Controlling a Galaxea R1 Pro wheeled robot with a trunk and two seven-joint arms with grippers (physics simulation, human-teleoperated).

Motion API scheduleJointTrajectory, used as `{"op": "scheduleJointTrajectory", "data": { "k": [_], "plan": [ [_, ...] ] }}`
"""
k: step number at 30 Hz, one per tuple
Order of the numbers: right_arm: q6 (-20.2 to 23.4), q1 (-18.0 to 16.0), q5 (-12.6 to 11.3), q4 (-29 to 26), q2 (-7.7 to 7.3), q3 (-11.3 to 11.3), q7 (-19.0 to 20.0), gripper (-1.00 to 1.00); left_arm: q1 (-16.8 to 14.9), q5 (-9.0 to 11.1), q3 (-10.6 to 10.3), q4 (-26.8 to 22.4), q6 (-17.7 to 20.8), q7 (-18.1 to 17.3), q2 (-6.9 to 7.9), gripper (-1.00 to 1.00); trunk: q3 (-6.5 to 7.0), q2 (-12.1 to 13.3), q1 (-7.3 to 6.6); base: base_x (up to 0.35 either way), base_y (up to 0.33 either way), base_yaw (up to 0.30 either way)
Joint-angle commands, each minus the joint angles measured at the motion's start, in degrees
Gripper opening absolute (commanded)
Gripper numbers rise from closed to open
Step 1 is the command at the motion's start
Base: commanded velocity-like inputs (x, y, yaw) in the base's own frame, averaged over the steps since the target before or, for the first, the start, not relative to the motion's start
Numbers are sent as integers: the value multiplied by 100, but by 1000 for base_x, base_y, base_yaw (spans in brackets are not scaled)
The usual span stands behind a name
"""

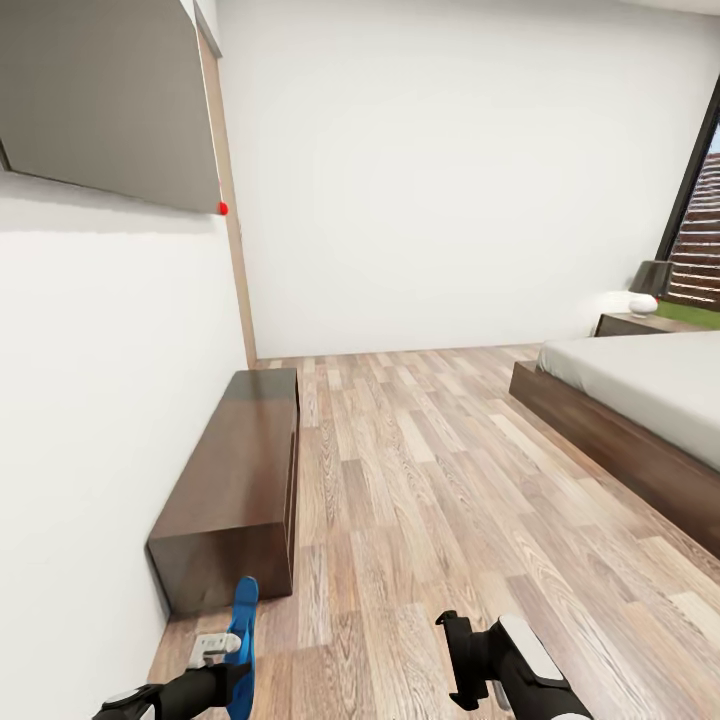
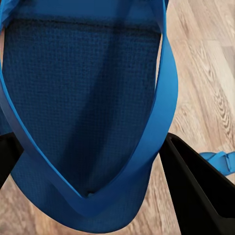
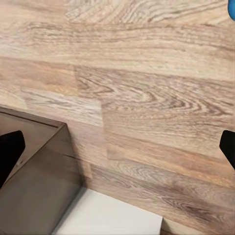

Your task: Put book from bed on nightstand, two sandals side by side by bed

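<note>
My left gripper (image 1: pixel 232 675) is shut on a bright blue sandal (image 1: pixel 243 640), held edge-up low at the left. In the left wrist view the sandal (image 2: pixel 88 112) sits between the black fingers (image 2: pixel 196 191). Part of another blue sandal (image 2: pixel 218 160) lies on the floor beyond it. My right gripper (image 1: pixel 458 660) hangs open and holds nothing; in the right wrist view its gripper (image 3: pixel 120 147) spreads wide over the planks. The bed (image 1: pixel 640 400) with its grey mattress stands at the right. A dark nightstand (image 1: pixel 640 323) stands behind it. The book is out of view.
A long low dark-brown cabinet (image 1: pixel 240 470) runs along the left wall, its corner (image 3: pixel 34 181) close to my left gripper. A dark screen (image 1: pixel 100 90) hangs above it. A lamp (image 1: pixel 650 280) stands on the nightstand. Wood-plank floor (image 1: pixel 420 470) stretches between cabinet and bed.
</note>
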Motion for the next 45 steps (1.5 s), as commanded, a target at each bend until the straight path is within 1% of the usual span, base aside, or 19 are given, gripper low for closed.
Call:
{"op": "scheduleJointTrajectory", "data": {
  "k": [1,24,45],
  "plan": [
    [27,-3,-8,-10,7,-35,-33,100,-4,18,16,5,-1,-22,1,-100,-24,-44,21,0,0,0],
    [7,-3,-8,-1,8,-35,-30,100,-4,18,20,5,0,-22,1,-100,-437,-967,527,0,0,0],
    [4,-3,-8,-1,8,-35,-32,100,-4,18,27,5,-1,-22,7,-100,-902,-995,581,0,0,0]
  ]
}}
